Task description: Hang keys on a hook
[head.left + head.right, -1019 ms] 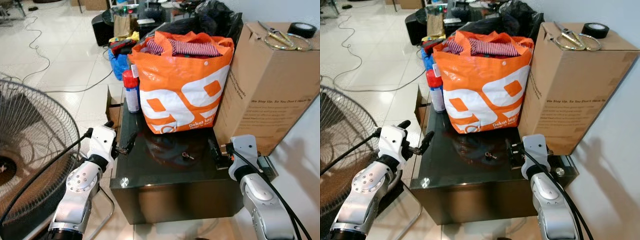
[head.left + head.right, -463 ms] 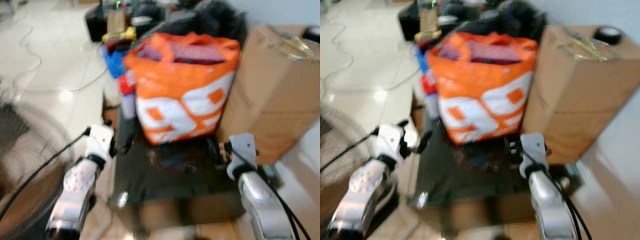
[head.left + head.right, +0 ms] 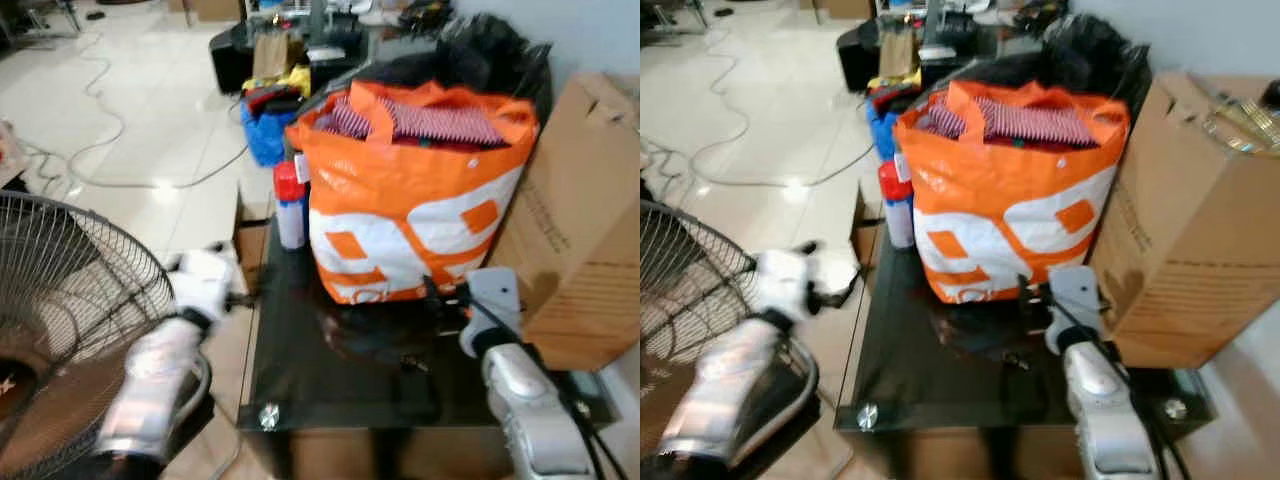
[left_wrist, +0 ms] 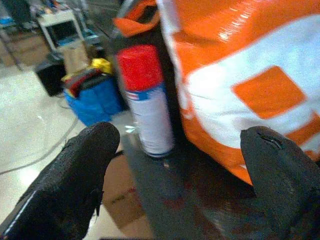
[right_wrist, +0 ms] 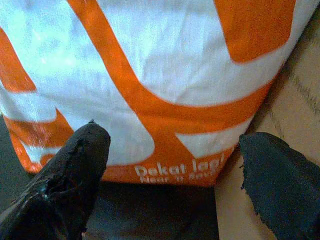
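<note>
Left eye view, keys [image 3: 410,362] small, left gripper [image 3: 243,297] blurred

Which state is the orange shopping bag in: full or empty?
Full. The orange shopping bag stands on the black table with striped clothes heaped to its open top.

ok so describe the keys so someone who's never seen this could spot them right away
Find the black glass table with the big orange and white bag on it. The keys lie on the dark top just in front of that bag, near the right gripper. They are the only small metal thing on the bare glass besides the round caps at its front corners.
</note>
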Motion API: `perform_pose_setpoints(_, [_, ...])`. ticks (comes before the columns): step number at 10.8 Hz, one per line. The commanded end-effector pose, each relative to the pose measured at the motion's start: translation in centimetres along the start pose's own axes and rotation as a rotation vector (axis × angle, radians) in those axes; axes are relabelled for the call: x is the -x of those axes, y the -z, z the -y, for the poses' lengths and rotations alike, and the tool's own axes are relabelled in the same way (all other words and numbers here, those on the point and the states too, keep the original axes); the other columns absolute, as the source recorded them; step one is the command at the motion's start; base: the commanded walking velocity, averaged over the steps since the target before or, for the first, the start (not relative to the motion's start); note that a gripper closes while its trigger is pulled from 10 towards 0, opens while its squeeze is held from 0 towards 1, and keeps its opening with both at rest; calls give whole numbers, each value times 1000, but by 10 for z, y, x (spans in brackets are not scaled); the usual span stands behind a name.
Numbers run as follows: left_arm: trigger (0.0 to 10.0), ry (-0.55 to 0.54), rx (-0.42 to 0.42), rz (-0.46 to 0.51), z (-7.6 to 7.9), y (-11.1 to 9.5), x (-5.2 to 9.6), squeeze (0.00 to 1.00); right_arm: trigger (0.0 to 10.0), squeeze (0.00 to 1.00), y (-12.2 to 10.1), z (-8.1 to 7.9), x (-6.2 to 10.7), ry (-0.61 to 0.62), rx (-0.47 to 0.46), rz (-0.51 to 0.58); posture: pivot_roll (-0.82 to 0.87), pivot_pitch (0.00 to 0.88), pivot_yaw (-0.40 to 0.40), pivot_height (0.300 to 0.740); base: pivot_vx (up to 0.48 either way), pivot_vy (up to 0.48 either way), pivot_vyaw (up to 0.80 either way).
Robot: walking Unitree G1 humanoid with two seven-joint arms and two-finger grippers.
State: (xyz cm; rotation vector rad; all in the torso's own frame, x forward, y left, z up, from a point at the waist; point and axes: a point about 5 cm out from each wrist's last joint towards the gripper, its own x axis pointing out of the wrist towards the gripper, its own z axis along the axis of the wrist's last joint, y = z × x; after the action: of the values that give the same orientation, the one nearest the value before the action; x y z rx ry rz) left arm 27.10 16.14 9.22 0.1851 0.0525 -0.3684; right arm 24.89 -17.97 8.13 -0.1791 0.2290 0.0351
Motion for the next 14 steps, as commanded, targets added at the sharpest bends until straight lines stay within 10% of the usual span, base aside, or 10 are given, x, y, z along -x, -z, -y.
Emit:
perform_pose_setpoints(1, [10000, 22, -12, -21, -2, 2, 2, 620, 10000, 0, 5, -2, -1, -25, 19, -42, -142, 0, 48, 732, 0, 0, 0])
perform_pose_setpoints(3, [10000, 232, -60, -135, 13, 19, 3, 627, 10000, 0, 30, -11, -6, -144, 78, -216, -156, 0, 41, 732, 0, 0, 0])
perform_pose_setpoints(4, [10000, 375, -69, -223, 24, 32, 5, 627, 10000, 318, 45, -20, -7, -221, 75, -297, -159, 0, 34, 732, 0, 0, 0])
perform_pose_setpoints(5, [10000, 489, -63, -283, 35, 43, 8, 627, 10000, 1000, 62, -30, -8, -280, 33, -370, -167, 0, 23, 732, 0, 0, 0])
perform_pose_setpoints(9, [10000, 631, -71, -370, 37, 54, 25, 631, 10000, 1000, 84, -33, -8, -375, -9, -468, -171, 0, -33, 732, 0, 0, 0])
perform_pose_setpoints(10, [10000, 648, -66, -381, 36, 55, 28, 627, 10000, 0, 89, -35, -12, -374, -16, -495, -168, 0, -40, 732, 0, 0, 0])
perform_pose_setpoints(12, [10000, 668, -69, -383, 34, 53, 28, 627, 9059, 0, 95, -40, -20, -392, 5, -523, -155, 0, -51, 732, 0, 0, 0])
perform_pose_setpoints(13, [10000, 673, -72, -381, 33, 50, 28, 627, 4392, 0, 98, -39, -24, -388, 29, -536, -140, 0, -61, 732, 0, 0, 0])
perform_pose_setpoints(14, [10000, 675, -75, -379, 32, 49, 28, 627, 4000, 0, 99, -37, -28, -368, 44, -543, -138, 0, -62, 732, 0, 0, 0])
